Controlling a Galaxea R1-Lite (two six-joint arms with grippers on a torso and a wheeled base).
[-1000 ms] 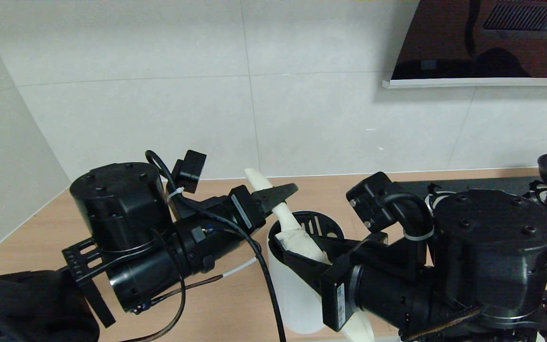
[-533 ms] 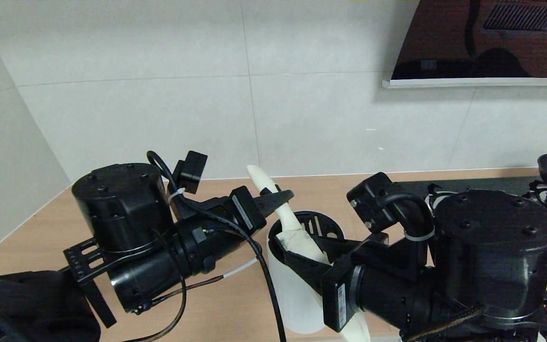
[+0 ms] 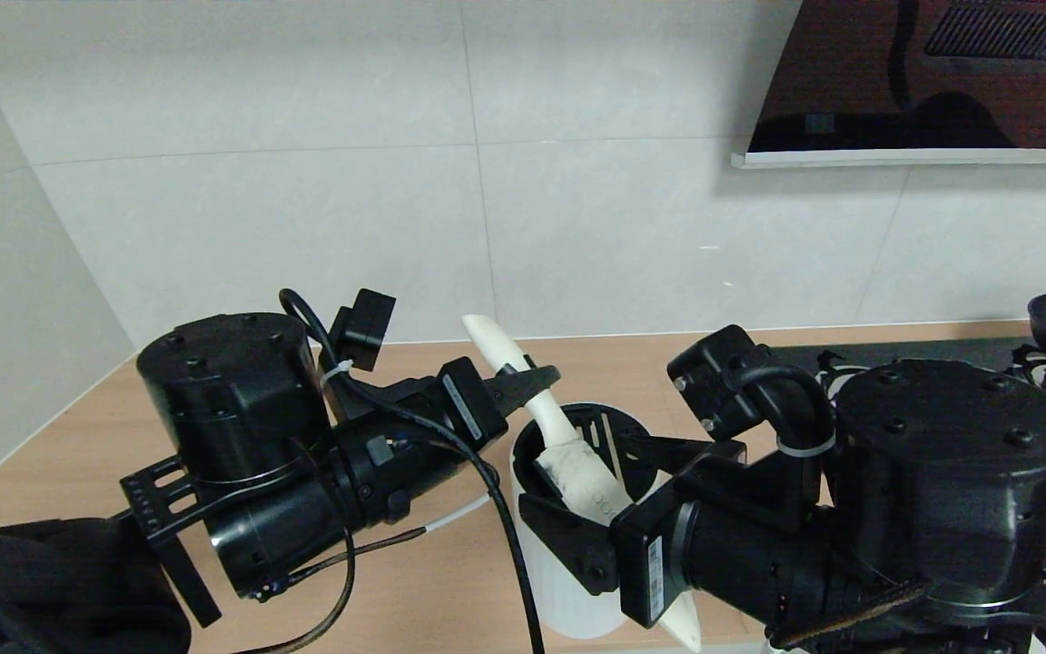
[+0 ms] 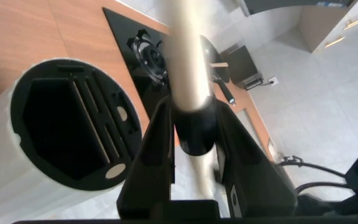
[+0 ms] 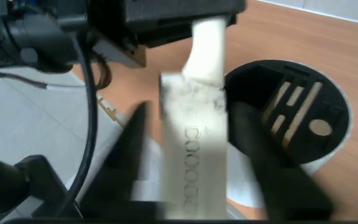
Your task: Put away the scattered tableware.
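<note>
The worktop (image 3: 69, 454) has a pale wood-grain surface with a matt finish. The holder (image 3: 568, 581) has a smooth white plastic wall, and its slotted top is matt black. The knife (image 3: 577, 472) has a white, matt blade with grey scuffs and a smooth cream handle with a soft sheen. The left gripper (image 3: 532, 377) and the right gripper (image 3: 596, 477) are matt black plastic. The wall tiles (image 3: 260, 227) are smooth and pale; the hood (image 3: 895, 73) is glossy and dark, like glass.

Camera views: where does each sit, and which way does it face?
Head view: on the head, facing forward and down at the holder; both arms show.
Left wrist view: on that wrist, along its jaws, shut on the white utensil.
Right wrist view: likewise, past its open jaws.
Shared: all see utensil and holder.
</note>
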